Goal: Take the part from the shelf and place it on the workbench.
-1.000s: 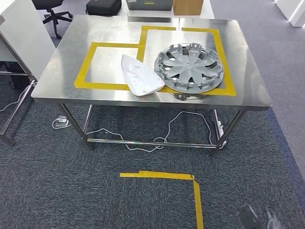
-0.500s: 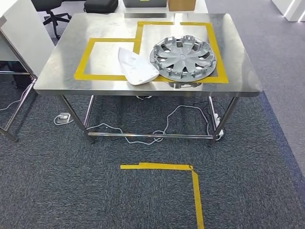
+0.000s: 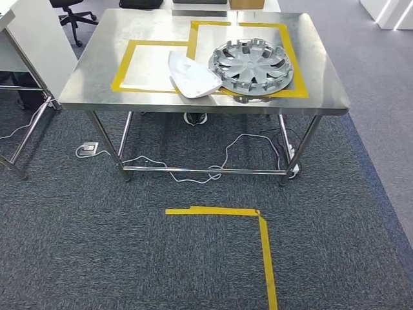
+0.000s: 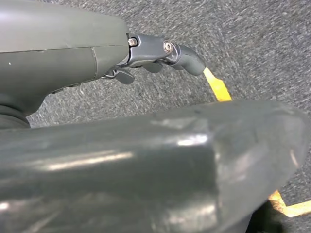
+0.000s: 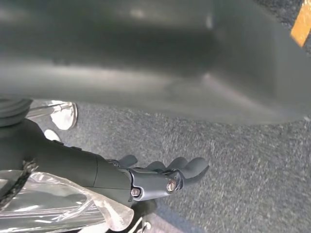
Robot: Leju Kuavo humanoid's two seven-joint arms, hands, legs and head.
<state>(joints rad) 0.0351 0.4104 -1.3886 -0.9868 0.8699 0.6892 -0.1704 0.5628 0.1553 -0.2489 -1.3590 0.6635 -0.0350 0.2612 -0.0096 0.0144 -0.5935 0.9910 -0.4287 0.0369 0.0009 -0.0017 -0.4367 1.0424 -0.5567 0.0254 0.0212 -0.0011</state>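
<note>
On the steel workbench (image 3: 92, 74), close to its front edge: white part (image 3: 192, 75), lying flat across the yellow tape outline (image 3: 146, 45), one end touching the rim of the grey wheel cover (image 3: 251, 66) beside it. Smooth, glossy, roughly triangular with rounded corners, slightly domed, narrower toward the back. Bare steel to the left of it and along the right edge; little room between it and the front lip.

Below the bench top, open legs and a low crossbar, with white cables (image 3: 195, 177) trailing on the floor. In front, a broad stretch of dark carpet (image 3: 88, 252), marked by a yellow tape corner (image 3: 229, 212). At far left, a white desk (image 3: 34, 39), near the bench corner but apart from it.

Left hand (image 4: 157, 51) hanging over the carpet, fingers stretched out, grasping nothing. Right hand (image 5: 157, 177) likewise released, fingers loosely extended above the carpet, crinkled clear film (image 5: 66, 208) at the wrist behind it.
</note>
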